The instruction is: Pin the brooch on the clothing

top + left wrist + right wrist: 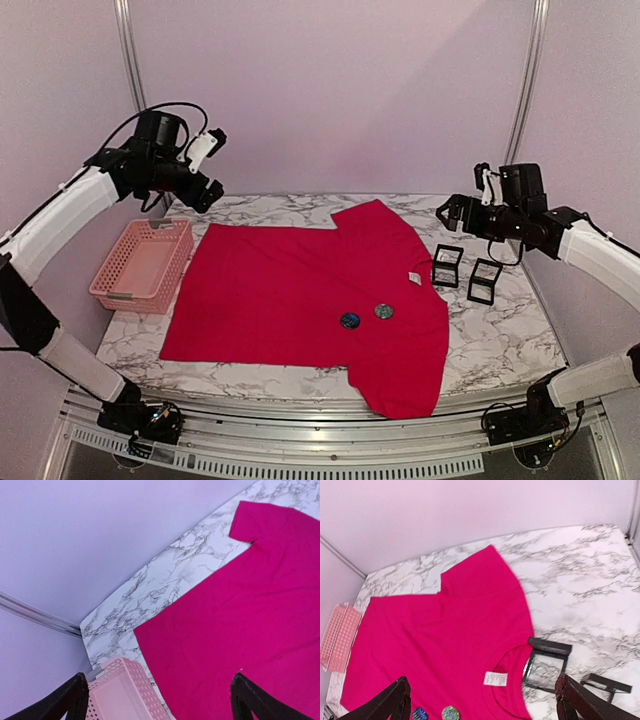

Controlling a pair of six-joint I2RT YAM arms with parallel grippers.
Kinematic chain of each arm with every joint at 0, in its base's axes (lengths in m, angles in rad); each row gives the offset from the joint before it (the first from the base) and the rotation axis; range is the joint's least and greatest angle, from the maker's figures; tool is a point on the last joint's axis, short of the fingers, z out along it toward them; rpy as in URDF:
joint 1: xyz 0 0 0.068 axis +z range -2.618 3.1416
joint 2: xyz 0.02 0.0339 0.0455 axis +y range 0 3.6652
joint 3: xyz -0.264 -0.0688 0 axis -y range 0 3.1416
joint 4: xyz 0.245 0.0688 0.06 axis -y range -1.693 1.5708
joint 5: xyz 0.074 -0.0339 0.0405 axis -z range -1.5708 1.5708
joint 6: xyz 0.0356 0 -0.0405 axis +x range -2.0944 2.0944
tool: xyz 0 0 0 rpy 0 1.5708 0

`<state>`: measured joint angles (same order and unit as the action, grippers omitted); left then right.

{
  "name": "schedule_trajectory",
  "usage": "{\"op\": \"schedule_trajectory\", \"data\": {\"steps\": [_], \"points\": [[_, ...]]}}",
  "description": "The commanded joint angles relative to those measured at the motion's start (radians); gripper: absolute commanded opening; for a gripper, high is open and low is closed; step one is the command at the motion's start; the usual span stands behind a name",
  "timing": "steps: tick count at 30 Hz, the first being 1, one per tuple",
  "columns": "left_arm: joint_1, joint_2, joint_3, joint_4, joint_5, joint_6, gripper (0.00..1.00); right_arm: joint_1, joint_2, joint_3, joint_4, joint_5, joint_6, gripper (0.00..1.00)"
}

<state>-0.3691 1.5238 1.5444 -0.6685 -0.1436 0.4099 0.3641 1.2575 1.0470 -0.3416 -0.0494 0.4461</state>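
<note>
the left end effector (204, 168) is raised above the far left corner of the table (500, 345). in its wrist view its black fingers (70, 700) stand wide apart at the frame's edges with nothing between them. below it a pink basket (145, 262) sits on the table's left side. just beside the basket begins the red t-shirt (290, 290), which lies flat across the middle of the marble top, hem toward the basket and neck toward the right. two round brooches rest side by side on its chest, a dark blue brooch (349, 320) and, to its right, a greenish brooch (384, 312); whether either is pinned cannot be told. a white neck label (412, 277) shows at the collar. right of the collar are two small black square cases (447, 266) (485, 281). the right end effector (482, 680) is raised over the table's right edge, fingers (395, 700) spread wide, holding nothing.
</note>
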Motion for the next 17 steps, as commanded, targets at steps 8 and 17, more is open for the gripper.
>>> {"op": "schedule_trajectory", "data": {"steps": [8, 17], "points": [[0.226, -0.652, -0.65, 0.066, 0.089, -0.306, 1.0, -0.145, -0.321, -0.351, 0.301, 0.421, -0.017, 0.99], [0.332, -0.901, -0.926, 0.188, 0.053, -0.326, 1.0, -0.145, -0.492, -0.542, 0.455, 0.438, 0.055, 0.99]]}}
